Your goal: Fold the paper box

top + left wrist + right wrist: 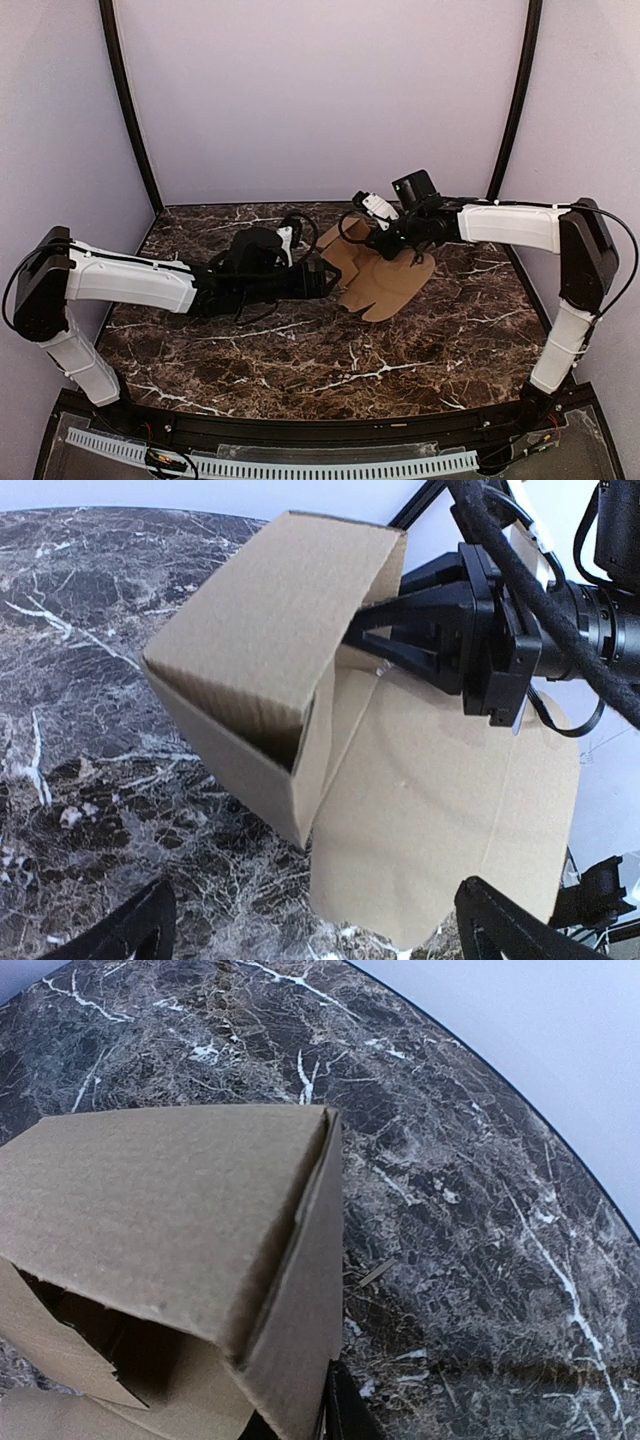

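Note:
The paper box is brown cardboard held up over mid-table, partly folded. In the left wrist view it forms an open-ended sleeve with a flat rounded flap held up off the table. My right gripper is shut on the sleeve's far wall. In the right wrist view that wall runs down between the jaws, with one black finger showing beside it. My left gripper stands open just left of the box. Its fingertips sit wide apart on either side of the flap's tip, touching nothing.
The dark marbled table is closed in by pale purple walls behind and on both sides. The right arm's cable crosses the upper part of the left wrist view. A small splinter lies on the table beside the box.

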